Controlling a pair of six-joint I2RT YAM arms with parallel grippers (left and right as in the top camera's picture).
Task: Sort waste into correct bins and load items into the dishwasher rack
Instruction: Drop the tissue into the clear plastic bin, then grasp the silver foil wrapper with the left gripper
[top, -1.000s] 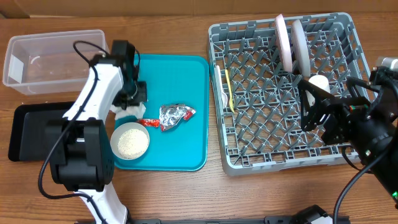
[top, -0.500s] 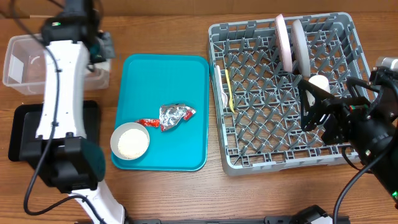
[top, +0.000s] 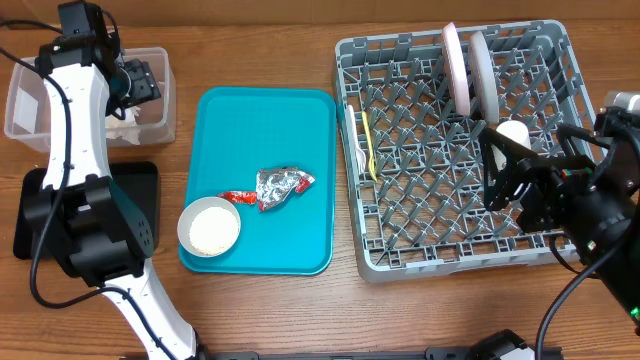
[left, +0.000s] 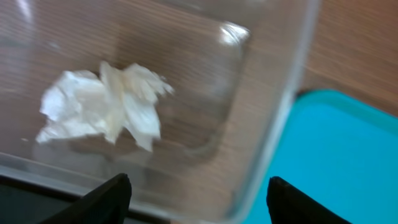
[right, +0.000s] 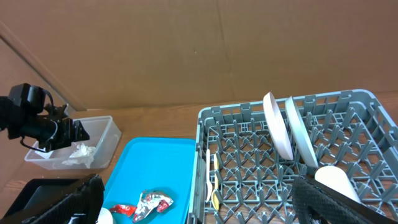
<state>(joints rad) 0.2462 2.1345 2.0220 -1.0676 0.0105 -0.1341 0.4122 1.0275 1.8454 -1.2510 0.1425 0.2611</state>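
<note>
My left gripper (top: 140, 85) hangs open over the clear tub (top: 40, 110). Nothing is between its fingers (left: 118, 190). The crumpled white napkin (left: 102, 109) lies loose on the tub's floor, also seen from overhead (top: 125, 125). On the teal tray (top: 300, 130) lie the silver foil ball (top: 280, 185), the red wrapper (top: 240, 197) and a bowl of white grains (top: 209, 227). The grey rack (top: 450, 250) holds two upright plates (top: 458, 70), a white cup (top: 513, 132), a yellow spoon (top: 369, 140) and a white fork (right: 209, 177). My right gripper (top: 498, 172) is open and empty above the rack's right side.
The black tray (top: 148, 190) sits in front of the tub, partly hidden by my left arm. Bare wooden table runs between the teal tray and the rack. A cardboard wall stands behind the table.
My left gripper went from the teal tray up to the tub, opened and let go of the napkin, which now lies in the tub. The right arm has not moved.
</note>
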